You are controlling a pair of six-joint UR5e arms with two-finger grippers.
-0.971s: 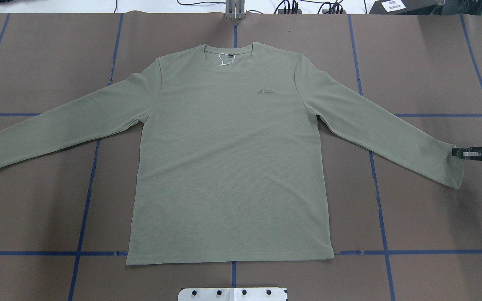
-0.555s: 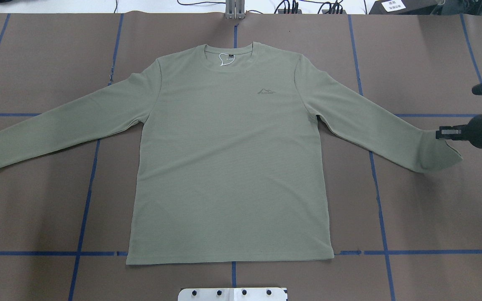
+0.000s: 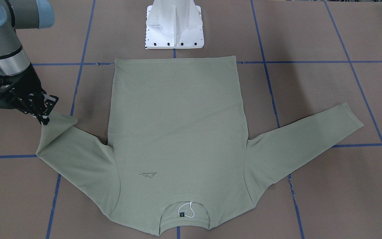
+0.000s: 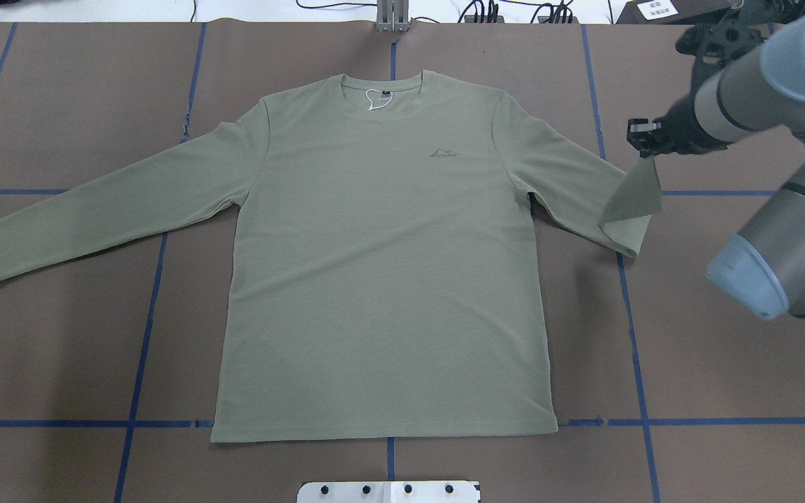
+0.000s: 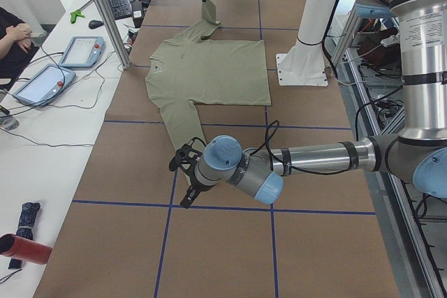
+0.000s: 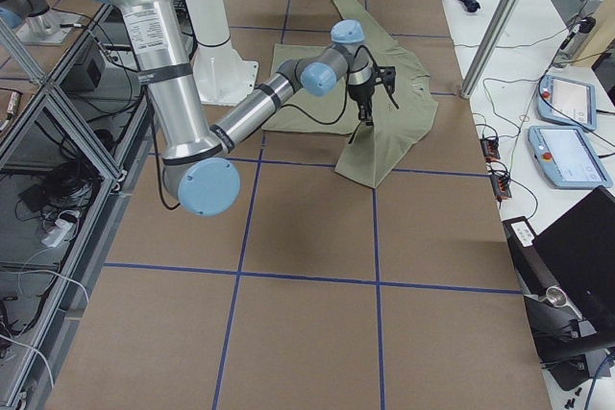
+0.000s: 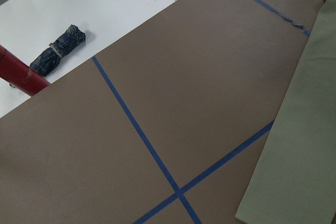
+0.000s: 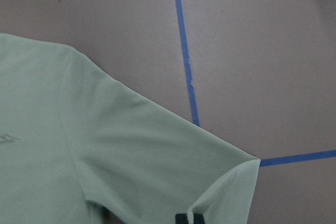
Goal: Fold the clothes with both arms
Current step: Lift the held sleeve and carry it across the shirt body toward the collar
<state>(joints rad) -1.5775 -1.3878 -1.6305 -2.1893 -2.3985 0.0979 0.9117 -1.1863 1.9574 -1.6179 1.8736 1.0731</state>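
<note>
Overhead exterior view: a pale sage-green long-sleeved knit shirt (image 4: 381, 279) lies face up and flat on the brown paper-covered counter (image 4: 724, 363). Its collar points away from the robot and its hem is near the white metal pedestal (image 4: 388, 491).

The right tool (image 4: 643, 148) has its fingers pressed together on the cuff (image 4: 636, 192) of the right sleeve (image 4: 556, 175). The cuff is raised off the counter, so the sleeve's end hangs as a doubled-over flap above the part that lies flat. In the right wrist view the black fingertips (image 8: 181, 219) nip the fabric edge.

The left sleeve (image 4: 95, 209) lies stretched out flat with nothing on it. The left tool (image 5: 183, 181) hangs well above bare counter just off that sleeve's end. It shows only in the side view, so I cannot tell whether it is spread or closed.

The step in hand looks like folding the right sleeve in over the body, and it has barely begun. To do it well:

- Carry the cuff inward in a low arc, high enough that the hanging flap clears the chest without dragging.
- Keep only light tension, since a hard pull on fine knit would likely shift the shoulder and skew the torso.
- Aim for a crease near the shoulder seam, with the sleeve laid straight across the chest.
- Let go only once the cuff rests on the cloth.
- Handle the left sleeve the same way, so the two folds match.
</note>
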